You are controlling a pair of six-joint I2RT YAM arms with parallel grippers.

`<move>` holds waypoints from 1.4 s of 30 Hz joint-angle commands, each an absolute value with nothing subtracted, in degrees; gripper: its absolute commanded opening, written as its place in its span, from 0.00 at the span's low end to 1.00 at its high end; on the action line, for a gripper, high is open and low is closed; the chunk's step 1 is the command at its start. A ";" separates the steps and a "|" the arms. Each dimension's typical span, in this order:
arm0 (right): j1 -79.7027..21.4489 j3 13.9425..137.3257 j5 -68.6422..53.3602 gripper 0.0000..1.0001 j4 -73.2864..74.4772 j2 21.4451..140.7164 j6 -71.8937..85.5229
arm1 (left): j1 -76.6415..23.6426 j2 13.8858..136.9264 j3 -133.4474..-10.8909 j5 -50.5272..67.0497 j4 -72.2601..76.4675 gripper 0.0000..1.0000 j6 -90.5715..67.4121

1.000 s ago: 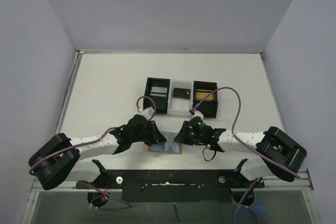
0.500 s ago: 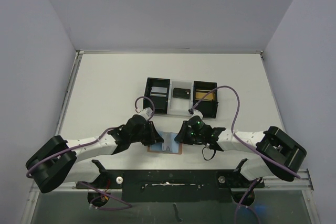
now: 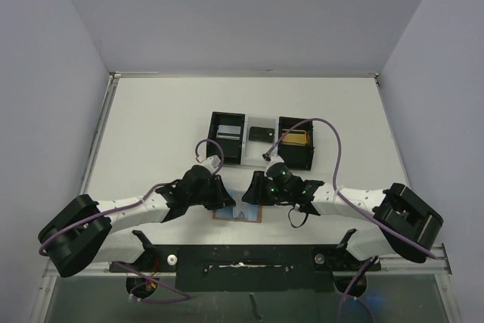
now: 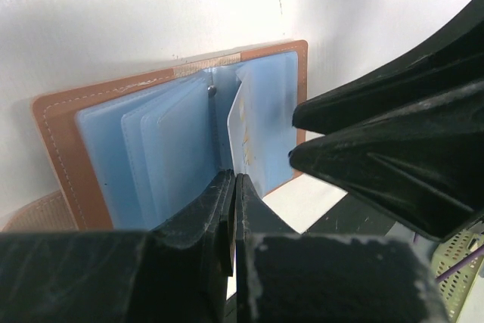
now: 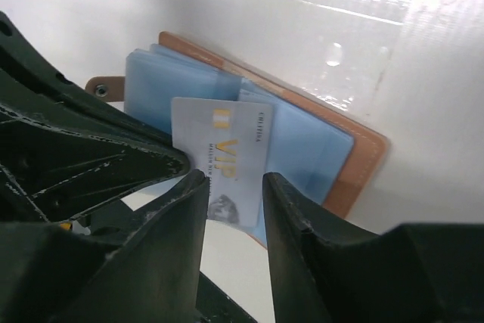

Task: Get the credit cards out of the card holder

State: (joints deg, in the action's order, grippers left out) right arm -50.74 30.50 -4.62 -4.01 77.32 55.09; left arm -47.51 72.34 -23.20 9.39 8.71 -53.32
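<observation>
The card holder [image 3: 240, 217], a tan leather wallet with light blue pockets, lies open on the table between my two grippers; it also shows in the left wrist view [image 4: 57, 134] and the right wrist view [image 5: 363, 156]. A silver-white card with gold "VIP" lettering [image 5: 227, 145] sticks up tilted out of a blue pocket [image 4: 253, 126]. My right gripper [image 3: 252, 195] is open, and the card's near end shows in the gap of my right gripper [image 5: 234, 176]. My left gripper [image 3: 226, 201] is shut, its tips [image 4: 233, 179] at the card's edge.
A black three-compartment tray [image 3: 214, 138] stands behind the wallet. It holds a silver card [image 3: 227, 132] on the left, a black card [image 3: 262, 133] in the white middle and a gold card [image 3: 296, 138] on the right. The table's near edge is just in front of the wallet.
My right gripper has risen and opened a little over the wallet. My left gripper has barely shifted on the wallet.
</observation>
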 commanded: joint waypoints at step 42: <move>-50.52 28.08 -2.24 0.34 -5.28 81.45 59.68 | -46.70 68.39 -22.78 7.18 8.56 0.00 -55.03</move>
State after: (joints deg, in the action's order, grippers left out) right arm -50.98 27.88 -4.40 -11.33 82.28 61.69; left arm -47.29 69.45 -21.45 8.21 9.17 -56.75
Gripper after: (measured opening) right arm 0.345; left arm 0.012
